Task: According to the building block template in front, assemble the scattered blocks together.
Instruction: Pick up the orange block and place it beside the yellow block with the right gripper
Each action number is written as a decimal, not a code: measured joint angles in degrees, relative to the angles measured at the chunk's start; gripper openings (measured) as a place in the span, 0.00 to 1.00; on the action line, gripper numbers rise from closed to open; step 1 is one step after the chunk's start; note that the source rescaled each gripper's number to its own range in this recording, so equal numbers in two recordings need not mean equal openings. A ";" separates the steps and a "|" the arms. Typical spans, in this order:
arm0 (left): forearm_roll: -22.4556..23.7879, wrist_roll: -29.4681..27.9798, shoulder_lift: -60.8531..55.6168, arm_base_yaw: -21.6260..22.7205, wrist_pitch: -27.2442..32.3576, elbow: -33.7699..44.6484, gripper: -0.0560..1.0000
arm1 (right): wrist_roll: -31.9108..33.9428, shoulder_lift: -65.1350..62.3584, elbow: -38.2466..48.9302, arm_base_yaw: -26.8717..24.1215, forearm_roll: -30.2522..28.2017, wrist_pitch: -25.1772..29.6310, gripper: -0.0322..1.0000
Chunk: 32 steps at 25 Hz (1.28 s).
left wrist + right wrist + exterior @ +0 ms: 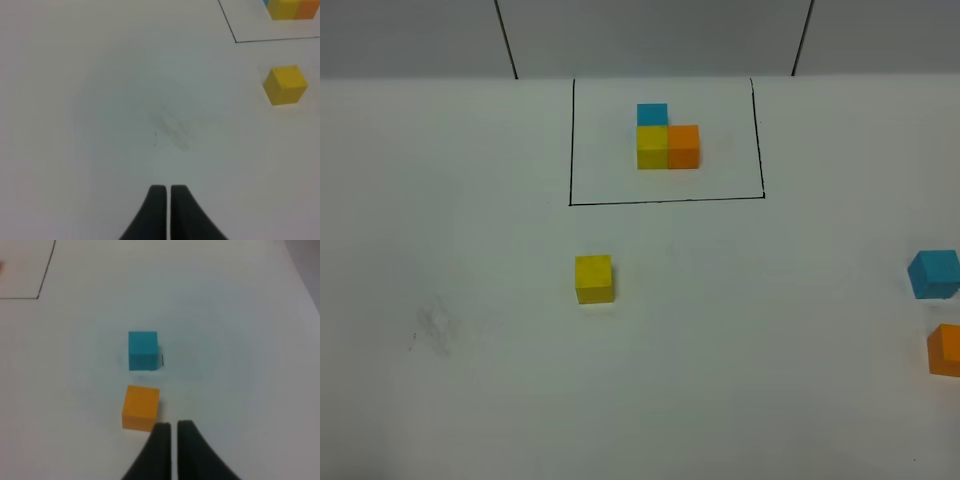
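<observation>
**A:** How is the right pincer [173,426]?

**B:** Clenched, with the two dark fingers almost meeting and nothing between them. The orange block [140,407] lies just ahead of the tips, a little off to one side. The blue block [143,350] sits beyond it, near the orange block but not touching. Both rest flat on the white table [470,400].

**A:** And farther out from that pincer?

**B:** Only a corner of the thin black frame [665,200], well past the blue block.

**A:** The left pincer [168,190]?

**B:** Also clenched and holding nothing, with only a sliver of a gap between its fingers. A faint grey smudge [172,127] marks the table straight ahead of its tips. The yellow block [285,85] stands alone, farther ahead and well off to the side.

**A:** And the template [667,138]?

**B:** It is past the yellow block, inside the frame and far from both pincers. It is an L: yellow and orange cubes side by side and touching, with a blue cube tight against the yellow one's far face. The three loose blocks all lie outside the frame, the yellow one well apart from the other two.
</observation>
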 joint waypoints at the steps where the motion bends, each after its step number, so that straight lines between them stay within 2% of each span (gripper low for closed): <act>1: 0.00 0.00 0.00 0.00 0.00 0.00 0.05 | 0.00 0.00 0.00 0.00 0.00 0.00 0.14; 2: 0.00 0.00 0.00 0.00 0.00 0.00 0.05 | 0.00 0.00 0.00 0.00 0.00 0.00 0.19; 5: 0.00 0.00 0.00 0.00 0.00 0.00 0.05 | 0.00 0.00 0.00 0.00 0.00 0.00 0.41; 8: 0.00 0.00 0.00 0.00 0.00 0.00 0.05 | 0.00 0.00 0.00 0.00 0.05 0.00 0.71; 10: 0.00 0.00 0.00 0.00 0.00 0.00 0.05 | 0.00 0.00 0.00 0.00 0.05 0.00 0.87; 11: 0.00 0.00 0.00 0.00 0.00 0.00 0.05 | 0.00 0.00 0.00 0.00 -0.09 0.17 0.93; 13: 0.00 0.00 0.00 0.00 0.00 0.00 0.05 | 0.31 0.12 -0.34 0.00 -0.67 1.15 0.99; 16: 0.00 0.00 0.00 0.00 0.00 0.00 0.05 | 0.68 1.90 -2.56 0.00 -1.99 5.02 1.00; 19: 0.00 0.00 0.00 0.00 0.00 0.00 0.05 | 0.88 5.04 -5.69 0.00 -2.82 8.13 0.96; 25: 0.00 0.00 0.00 0.00 0.00 0.00 0.05 | 1.08 13.00 -10.19 0.00 -2.99 8.73 0.92; 32: 0.00 0.00 0.00 0.00 0.00 0.00 0.05 | 1.08 22.41 -10.91 0.00 -2.99 8.73 0.92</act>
